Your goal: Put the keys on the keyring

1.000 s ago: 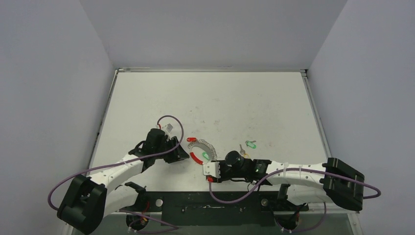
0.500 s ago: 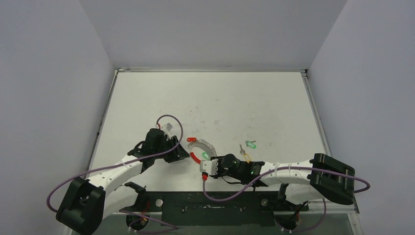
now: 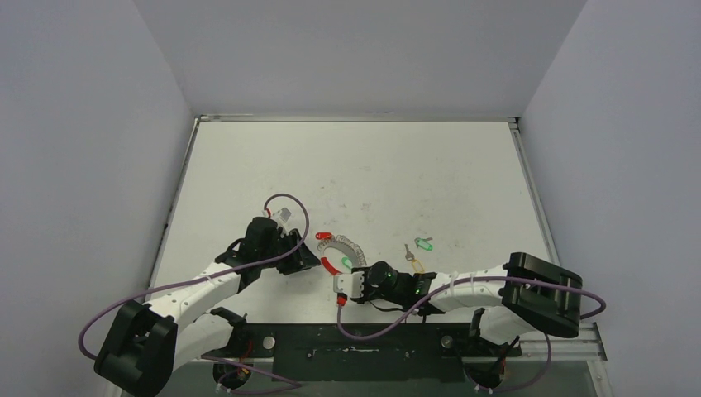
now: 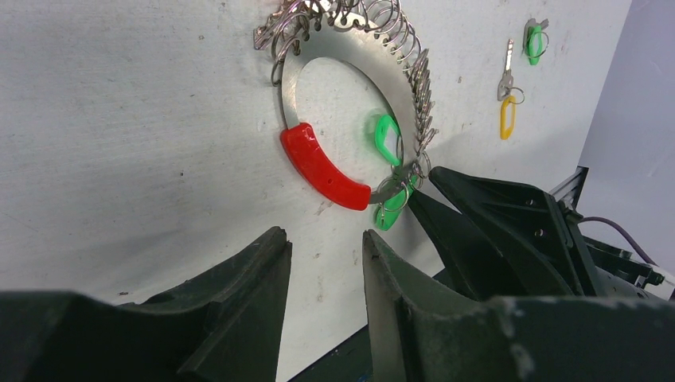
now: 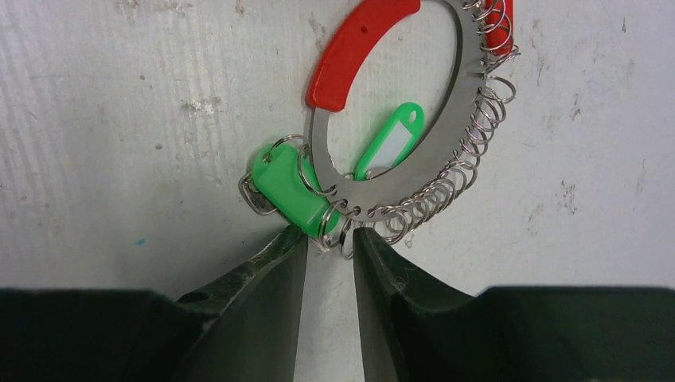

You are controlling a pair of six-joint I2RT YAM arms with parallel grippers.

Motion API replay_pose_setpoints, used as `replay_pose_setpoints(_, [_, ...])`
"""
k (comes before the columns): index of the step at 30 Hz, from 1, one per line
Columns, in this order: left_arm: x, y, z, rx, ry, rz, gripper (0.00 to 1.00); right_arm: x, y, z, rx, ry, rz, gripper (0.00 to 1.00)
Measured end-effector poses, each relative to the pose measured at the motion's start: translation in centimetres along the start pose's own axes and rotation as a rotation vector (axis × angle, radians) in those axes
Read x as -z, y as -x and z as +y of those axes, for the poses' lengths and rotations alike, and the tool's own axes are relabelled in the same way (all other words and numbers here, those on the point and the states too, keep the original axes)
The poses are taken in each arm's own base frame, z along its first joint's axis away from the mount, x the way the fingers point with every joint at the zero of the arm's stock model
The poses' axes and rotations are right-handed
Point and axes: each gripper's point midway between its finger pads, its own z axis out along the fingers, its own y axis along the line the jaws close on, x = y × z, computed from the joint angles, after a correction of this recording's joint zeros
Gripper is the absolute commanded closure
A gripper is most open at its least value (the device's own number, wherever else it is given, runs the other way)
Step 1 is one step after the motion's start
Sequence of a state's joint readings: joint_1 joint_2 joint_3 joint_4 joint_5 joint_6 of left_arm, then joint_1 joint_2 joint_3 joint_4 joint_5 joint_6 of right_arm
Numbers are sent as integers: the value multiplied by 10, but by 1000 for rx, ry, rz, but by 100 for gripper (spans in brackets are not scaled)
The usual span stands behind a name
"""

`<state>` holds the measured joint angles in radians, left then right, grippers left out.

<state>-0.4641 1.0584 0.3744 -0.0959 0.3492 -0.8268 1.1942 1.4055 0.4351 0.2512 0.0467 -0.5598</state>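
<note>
Starting nearest you, your right claw (image 5: 330,239) is narrowly parted with nothing clearly pinched, tips against the small loops (image 5: 414,211) of the keyring (image 5: 398,191) beside a green key (image 5: 290,191); push on and the ring may slide across the surface (image 3: 372,165) instead of threading. Your left claw (image 4: 322,235), spread and empty just short of the red segment (image 4: 322,167), braces nothing. Farther off, the yellow key (image 4: 506,115) and loose green key (image 4: 535,40) lie flat, likely to skid from a pinch.

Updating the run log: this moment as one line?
left gripper open, empty | right gripper open at keyring edge, beside green key | yellow key loose
</note>
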Motion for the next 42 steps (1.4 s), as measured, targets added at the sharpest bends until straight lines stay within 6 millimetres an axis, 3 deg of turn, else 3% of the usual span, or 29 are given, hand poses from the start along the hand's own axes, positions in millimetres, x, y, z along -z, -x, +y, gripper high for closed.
replay_pose_setpoints(5, [1,0,-1,-2,-4,-2,63,-6,2,-3,-8,-25,0,77])
replay_pose_setpoints(11, [2,0,-2,-5,-10,-7,63,-9,1,-7,-20,-47,16,100])
replay_pose_setpoints(19, [3,-1,-1,-6,-11,-9,63,-6,5,-10,-22,-44,14,100])
replay_pose_setpoints(30, [8,1,-6,-16,-29,-25,62,15,41,-8,-181,54,-166,100])
replay_pose_setpoints(35, [11,1,-7,-26,-32,-28,62,11,41,0,-317,148,-190,100])
replay_pose_setpoints(42, [13,-2,-4,-44,-22,-18,64,-11,42,18,-463,273,-152,100])
